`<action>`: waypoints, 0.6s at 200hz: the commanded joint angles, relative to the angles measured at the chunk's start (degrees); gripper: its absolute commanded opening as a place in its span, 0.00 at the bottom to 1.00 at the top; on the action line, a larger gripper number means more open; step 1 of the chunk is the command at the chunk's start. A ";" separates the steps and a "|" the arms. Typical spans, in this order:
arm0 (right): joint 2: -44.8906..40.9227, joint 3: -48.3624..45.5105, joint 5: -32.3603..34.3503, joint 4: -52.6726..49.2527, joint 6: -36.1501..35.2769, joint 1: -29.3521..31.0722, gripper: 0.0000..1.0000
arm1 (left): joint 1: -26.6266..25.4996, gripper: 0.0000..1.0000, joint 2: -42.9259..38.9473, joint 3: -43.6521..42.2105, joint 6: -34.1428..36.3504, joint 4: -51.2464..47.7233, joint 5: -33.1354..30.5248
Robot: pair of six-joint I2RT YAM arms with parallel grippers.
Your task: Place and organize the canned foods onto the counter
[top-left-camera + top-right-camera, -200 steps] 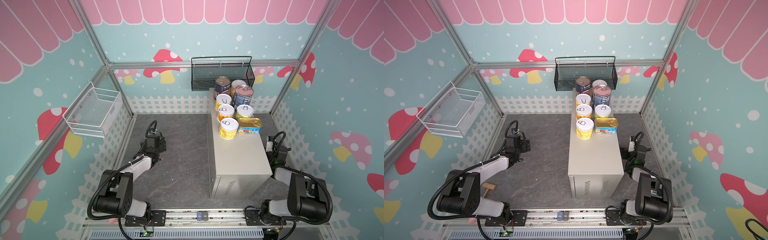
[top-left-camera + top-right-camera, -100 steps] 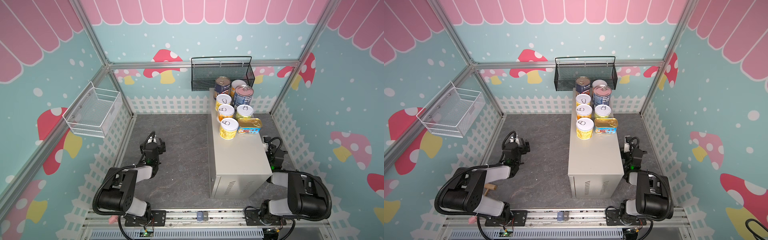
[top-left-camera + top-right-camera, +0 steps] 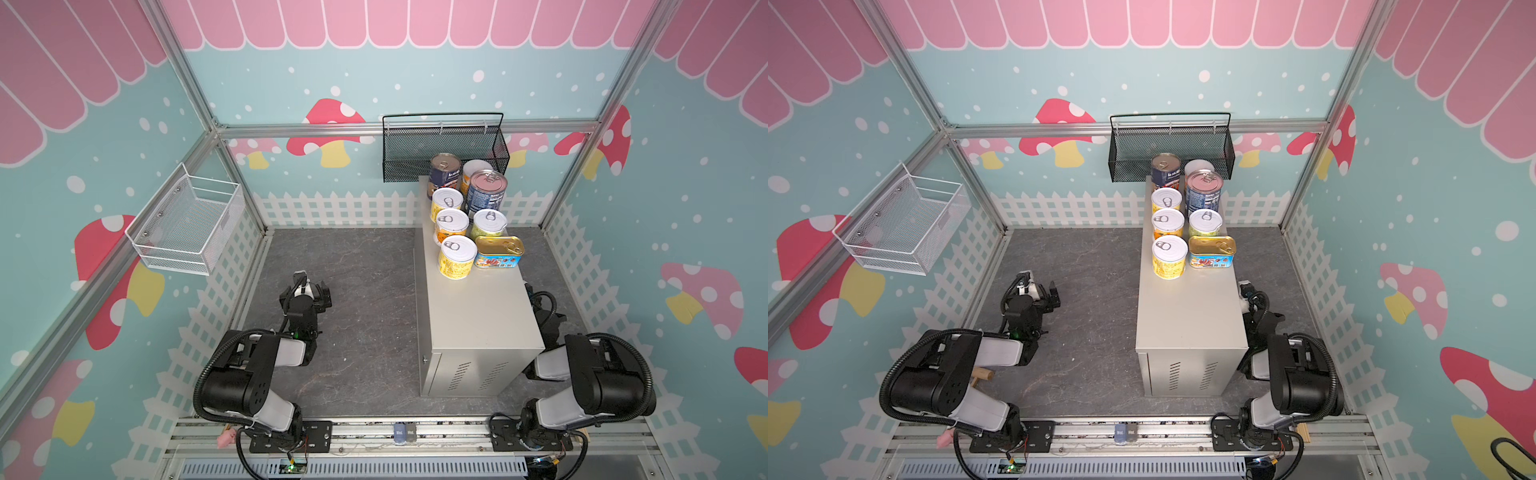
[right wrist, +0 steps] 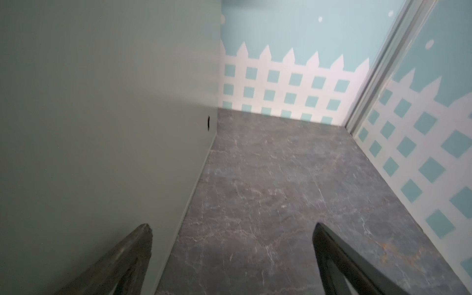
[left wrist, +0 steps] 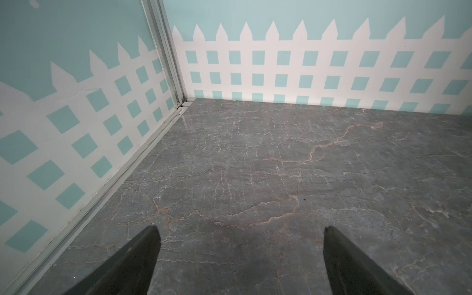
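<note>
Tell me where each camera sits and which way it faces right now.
Top views: high over the robot's base, looking down and forward at the whole cell; left arm, right arm, counter and canned foods show.
Left wrist: on the left arm, low, facing the floor and back-left corner; only the open left gripper shows.
Right wrist: on the right arm, low beside the counter's side wall, facing the back wall; only the open right gripper shows.
Shared: both wrist views show the grey floor and fenced back wall.
</note>
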 commanded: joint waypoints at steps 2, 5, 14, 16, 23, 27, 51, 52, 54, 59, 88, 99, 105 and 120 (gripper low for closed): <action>0.20 0.02 4.38 4.42 -1.38 1.28 0.99 | -0.02 0.99 0.45 -0.15 0.23 2.59 -0.84; -0.30 0.48 4.68 2.52 -1.35 1.28 1.00 | -0.08 0.99 0.32 -0.10 0.18 2.33 -0.84; 0.72 0.79 5.06 3.27 -1.15 1.32 0.99 | 0.01 0.99 0.15 0.03 -0.04 1.82 -0.76; 0.95 0.62 4.94 4.20 -1.15 1.40 1.00 | -0.04 0.99 0.19 -0.04 0.05 1.91 -0.80; 0.45 0.47 4.74 3.93 -1.33 1.45 0.99 | -0.02 0.99 0.42 -0.15 0.23 2.53 -0.84; 0.09 0.55 4.74 3.06 -1.42 1.45 1.00 | -0.07 0.99 0.36 -0.10 0.23 2.41 -0.84; 0.42 0.50 4.52 3.62 -1.46 1.45 1.00 | 0.07 0.99 0.36 0.18 0.09 1.76 -0.68; 0.45 0.46 4.52 3.65 -1.46 1.45 1.00 | 0.08 0.99 0.35 0.19 0.07 1.65 -0.63; 0.51 0.49 4.46 3.79 -1.45 1.45 0.99 | 0.06 0.99 0.30 0.25 0.06 1.56 -0.59; 0.70 0.54 4.52 4.06 -1.44 1.45 0.99 | 0.09 0.99 0.26 0.29 -0.03 1.29 -0.49; 0.54 0.50 4.36 3.78 -1.54 1.43 0.99 | 0.71 0.99 0.12 0.82 -0.48 0.09 0.41; 0.55 0.59 4.25 3.76 -1.53 1.48 0.99 | 0.78 0.99 0.26 0.82 -0.39 0.17 0.39; 0.63 0.63 3.83 3.69 -1.65 1.46 0.99 | 0.75 0.99 0.15 0.90 -0.47 0.00 0.47; 0.55 0.52 3.65 3.70 -1.75 1.45 0.99 | 0.79 0.99 0.12 0.90 -0.48 -0.01 0.56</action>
